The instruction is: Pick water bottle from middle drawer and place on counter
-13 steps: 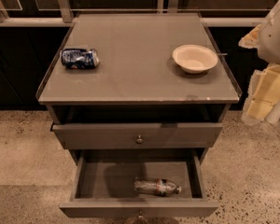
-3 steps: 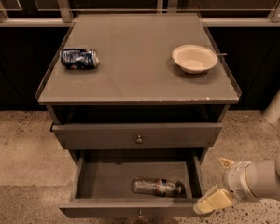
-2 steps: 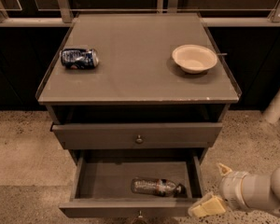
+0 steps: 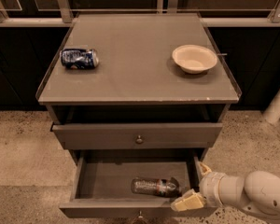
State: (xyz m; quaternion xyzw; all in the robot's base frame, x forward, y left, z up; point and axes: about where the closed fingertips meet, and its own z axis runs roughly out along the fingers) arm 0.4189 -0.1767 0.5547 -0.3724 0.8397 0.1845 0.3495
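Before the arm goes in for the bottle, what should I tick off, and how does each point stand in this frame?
1. Is the drawer pulled out far enough to reach in? Ok.
2. Is the bottle in view? Ok, it lies on its side on the drawer floor.
3. Is the gripper open and near? Ok, it is open at the drawer's front right corner, just right of the bottle.
4. Are the fingers around the bottle? Not ok, they hold nothing yet.
5. Is there a bare spot on the counter? Ok, between the can and the bowl.
6. Will the bottle roll when touched? Cannot tell.
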